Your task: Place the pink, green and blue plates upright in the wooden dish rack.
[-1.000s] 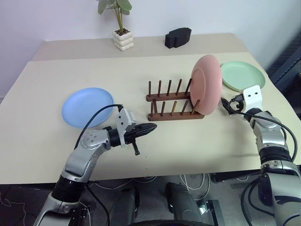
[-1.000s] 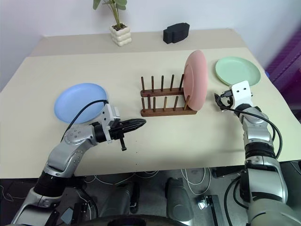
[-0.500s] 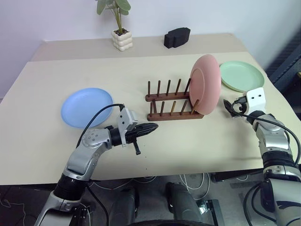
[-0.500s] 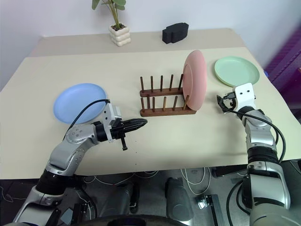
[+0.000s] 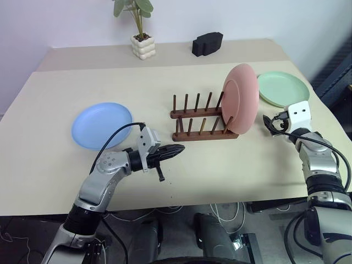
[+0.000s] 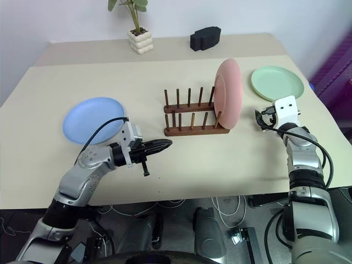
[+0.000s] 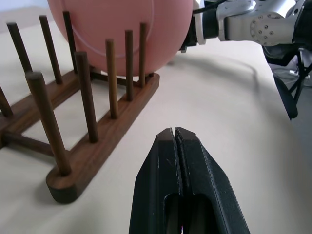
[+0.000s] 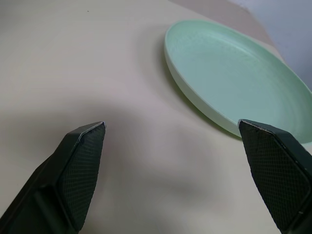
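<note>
Salmon pink is already standing in the rack: the pink plate (image 5: 241, 99) is sitting upright between the pegs at the right end of the wooden dish rack (image 5: 202, 120), so by my reading one of the three placements is done. The rack's other slots are standing free.

Two plates are waiting. The green plate (image 5: 283, 88) is lying flat on the table (image 5: 220, 165) beyond and to the right of the rack, near the table's right edge. The blue plate (image 5: 102, 125) is lying flat well to the left of the rack.

The right gripper (image 8: 175, 173) is hovering low over the table just short of the green plate, its fingers spread wide with nothing between them; it looks to be lining up on that plate's near rim, so green is probably next. The left gripper (image 5: 169, 151) is hanging between the blue plate and the rack, pointing toward the rack, its fingers pressed together and carrying nothing.
</note>
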`<state>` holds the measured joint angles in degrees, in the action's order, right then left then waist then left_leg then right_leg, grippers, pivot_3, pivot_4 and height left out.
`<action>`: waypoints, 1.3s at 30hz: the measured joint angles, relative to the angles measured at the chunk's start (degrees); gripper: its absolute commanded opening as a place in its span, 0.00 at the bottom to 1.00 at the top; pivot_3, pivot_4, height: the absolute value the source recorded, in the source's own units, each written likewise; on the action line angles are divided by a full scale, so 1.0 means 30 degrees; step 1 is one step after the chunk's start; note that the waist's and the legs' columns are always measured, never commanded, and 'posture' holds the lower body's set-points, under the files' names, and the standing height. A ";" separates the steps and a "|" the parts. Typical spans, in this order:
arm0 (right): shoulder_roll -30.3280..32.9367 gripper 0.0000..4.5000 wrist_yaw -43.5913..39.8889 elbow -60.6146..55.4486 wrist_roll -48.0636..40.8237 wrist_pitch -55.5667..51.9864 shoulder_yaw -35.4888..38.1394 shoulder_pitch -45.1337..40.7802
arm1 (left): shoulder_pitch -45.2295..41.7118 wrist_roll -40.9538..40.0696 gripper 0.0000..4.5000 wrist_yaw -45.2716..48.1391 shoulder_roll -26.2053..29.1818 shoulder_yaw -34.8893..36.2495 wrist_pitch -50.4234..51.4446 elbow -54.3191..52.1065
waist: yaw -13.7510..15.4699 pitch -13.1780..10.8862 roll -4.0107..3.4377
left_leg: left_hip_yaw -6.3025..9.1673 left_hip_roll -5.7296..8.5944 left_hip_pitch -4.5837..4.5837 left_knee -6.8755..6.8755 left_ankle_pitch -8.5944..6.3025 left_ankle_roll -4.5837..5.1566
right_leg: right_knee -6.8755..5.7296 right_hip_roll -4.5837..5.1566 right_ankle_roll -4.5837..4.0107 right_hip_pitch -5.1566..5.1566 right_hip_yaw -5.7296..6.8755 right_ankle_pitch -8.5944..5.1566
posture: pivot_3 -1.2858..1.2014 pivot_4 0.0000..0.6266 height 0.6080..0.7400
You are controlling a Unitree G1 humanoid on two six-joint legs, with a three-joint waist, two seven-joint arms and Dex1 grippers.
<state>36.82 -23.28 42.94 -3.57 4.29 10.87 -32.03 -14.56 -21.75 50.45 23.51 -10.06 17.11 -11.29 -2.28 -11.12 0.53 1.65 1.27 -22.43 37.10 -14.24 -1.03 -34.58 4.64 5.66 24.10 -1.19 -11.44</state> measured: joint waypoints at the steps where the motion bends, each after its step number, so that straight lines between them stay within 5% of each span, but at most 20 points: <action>1: -0.0001 0.98 0.0009 0.0000 0.0018 0.0000 -0.0024 0.0004 | -0.0032 0.0005 0.00 -0.0015 -0.0022 0.0001 -0.0018 0.0019 | -0.0001 0.0000 -0.0001 | -0.0003 0.0001 0.0001 0.0000 0.0000 0.0000 | 0.0000 0.0001 0.0000 0.0000 -0.0001 0.0000 | 0.52 0.24 0.97; 10: 0.0804 0.93 0.0512 0.5060 0.2048 0.0982 -0.1479 -0.3720 | -0.0383 0.0066 0.00 0.0196 -0.0186 -0.0120 -0.0175 0.0507 | -0.0060 -0.0001 0.0002 | -0.0005 0.0003 0.0003 -0.0007 0.0000 0.0000 | 0.0001 -0.0002 -0.0006 0.0004 0.0002 -0.0002 | 0.52 0.24 0.97; 12: 0.0872 0.79 0.0807 0.6528 0.2437 0.1393 -0.1675 -0.4939 | -0.0549 0.0157 0.00 0.0194 -0.0230 -0.0132 -0.0189 0.0749 | -0.0065 -0.0002 0.0004 | -0.0007 0.0003 0.0001 -0.0007 0.0000 -0.0001 | 0.0005 -0.0002 -0.0006 0.0004 -0.0001 -0.0002 | 0.52 0.24 0.97; 19: 0.0873 0.01 0.1113 0.8244 0.2684 0.2384 -0.1778 -0.5993 | -0.0418 0.0238 0.00 0.0083 -0.0345 -0.0123 -0.0366 0.0711 | -0.0026 -0.0002 0.0004 | -0.0004 0.0005 -0.0010 -0.0011 0.0000 0.0001 | 0.0024 0.0005 0.0000 0.0001 -0.0002 0.0001 | 0.52 0.24 0.97; 39: 0.0875 0.01 -0.0167 0.4636 0.1065 0.2831 -0.0632 -0.1594 | 0.0046 0.0278 0.00 -0.0005 -0.0040 -0.0106 -0.0105 0.0136 | -0.0067 -0.0002 0.0003 | -0.0004 0.0000 0.0006 -0.0011 -0.0002 0.0003 | 0.0022 -0.0003 0.0003 -0.0009 -0.0004 0.0004 | 0.52 0.24 0.97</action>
<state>39.44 -23.78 56.84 -0.37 12.78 8.98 -36.81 -14.42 -20.92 50.44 23.39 -10.38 16.79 -10.89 -2.48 -11.13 0.54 1.64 1.27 -22.41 37.07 -14.24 -1.02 -34.51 4.63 5.67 24.07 -1.20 -11.43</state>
